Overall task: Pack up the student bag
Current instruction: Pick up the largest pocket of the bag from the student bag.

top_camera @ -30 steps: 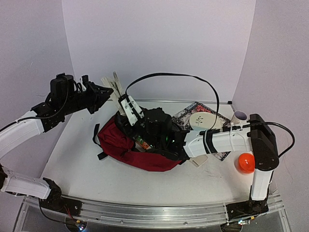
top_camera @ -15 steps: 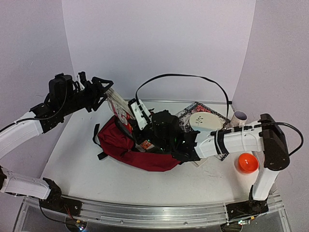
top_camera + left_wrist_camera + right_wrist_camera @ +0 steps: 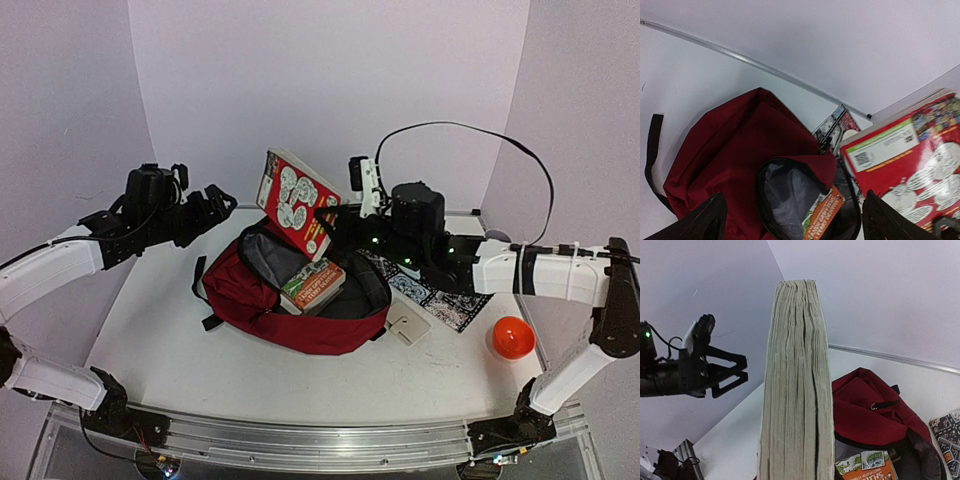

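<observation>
— Top external view first: where does the student bag (image 3: 240,290) lie?
— On the white table (image 3: 150,330), low and to the right of the left claw (image 3: 222,208) and just beneath the right claw (image 3: 332,224). Its main compartment gapes, showing grey lining.
— Anything inside?
— One paperback (image 3: 313,285) with an orange and green cover, lying slanted in the mouth, directly under the right claw.
— And the claws themselves?
— The left claw is spread wide and grasps nothing; it hangs in the air off the bag's left end. The right claw is clenched on a thick red book (image 3: 297,198), which sticks out to that claw's left, tilted above the opening.
— What lies around the bag?
— Behind the right claw, under its arm, a black-and-white patterned mat (image 3: 440,298) lies flat. A small white square thing (image 3: 408,325) sits by the bag's right end, and a round orange thing (image 3: 510,337) sits further right. Plain pale walls close in the back and both sides.
— Textures?
— The bag is soft dark red fabric, slumped, with a black strap (image 3: 200,290) trailing below the left claw. The held book has a glossy cover and rough cream page edges.
</observation>
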Available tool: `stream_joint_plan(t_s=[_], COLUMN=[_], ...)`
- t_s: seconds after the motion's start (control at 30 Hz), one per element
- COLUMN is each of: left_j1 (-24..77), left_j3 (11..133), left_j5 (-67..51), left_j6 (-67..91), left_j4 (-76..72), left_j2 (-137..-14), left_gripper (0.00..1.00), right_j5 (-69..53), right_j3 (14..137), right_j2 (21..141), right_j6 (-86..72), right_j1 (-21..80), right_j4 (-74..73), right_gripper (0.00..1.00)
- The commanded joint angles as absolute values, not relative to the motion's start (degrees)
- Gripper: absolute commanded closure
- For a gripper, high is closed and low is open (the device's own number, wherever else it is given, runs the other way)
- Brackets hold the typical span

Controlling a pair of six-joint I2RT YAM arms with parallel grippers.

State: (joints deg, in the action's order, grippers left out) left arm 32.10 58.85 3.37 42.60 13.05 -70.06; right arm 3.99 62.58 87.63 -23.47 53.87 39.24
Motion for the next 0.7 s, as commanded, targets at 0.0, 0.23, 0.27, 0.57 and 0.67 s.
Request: stream_joint_plan(t_s=[0.0,0.23,0.27,0.57,0.67], left_j1=[30.8,30.3,30.3,30.3,30.3], left_j3=[61.9,64.7,65.2,68.1,68.7], left_j5=[0.4,-8.5,-10.2,-18.0,-18.8], left_j6=[37.8,34.5,34.1,32.9,33.0], left_j4=[14.3,14.4,14.3,13.9,13.3], left_j2=[-74.9,-82.3,-83.1,-89.2,-88.4], left_gripper=[0.05,0.06,0.08,0.5,0.73], right_j5=[-4.2,-11.1,-11.7,-14.5,-15.5], right_j3=[59.5,52.6,51.9,42.5,39.9], right_j2=[81.9,76.5,75.9,69.0,67.6], right_j6=[-35.2,-44.7,-45.6,-55.2,-58.4], right_j1=[51.8,47.5,47.4,44.4,43.8], right_j4=[41.3,40.5,40.6,40.5,40.6], right_gripper=[1.0,1.0,1.0,1.0,1.0])
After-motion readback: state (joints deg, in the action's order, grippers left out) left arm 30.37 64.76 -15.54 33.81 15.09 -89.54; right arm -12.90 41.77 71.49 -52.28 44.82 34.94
